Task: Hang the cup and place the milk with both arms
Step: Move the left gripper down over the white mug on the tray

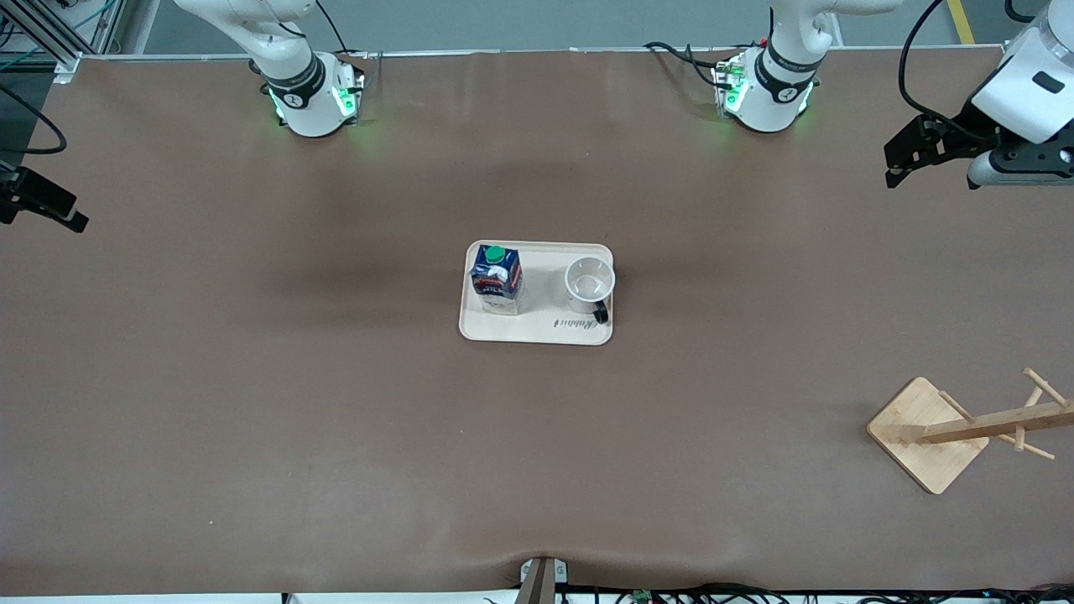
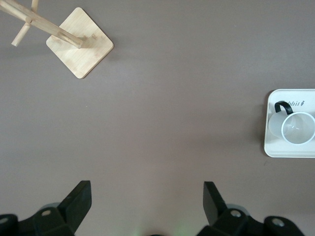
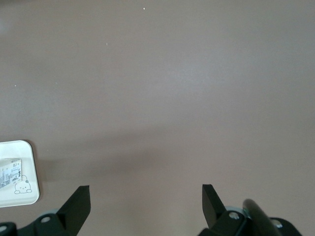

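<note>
Milk carton [image 1: 496,278] and cup [image 1: 589,283] stand upright, side by side, on a cream tray [image 1: 537,334] at mid-table. Left gripper [image 2: 145,196] and right gripper [image 3: 145,196] hover over bare table [image 1: 252,377], fingers apart, each empty.

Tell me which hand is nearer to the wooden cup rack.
Left. The left hand hangs open over bare table at the rack's end of the table. The wooden cup rack stands there. The right hand hangs open at the right arm's end, much farther away.
</note>
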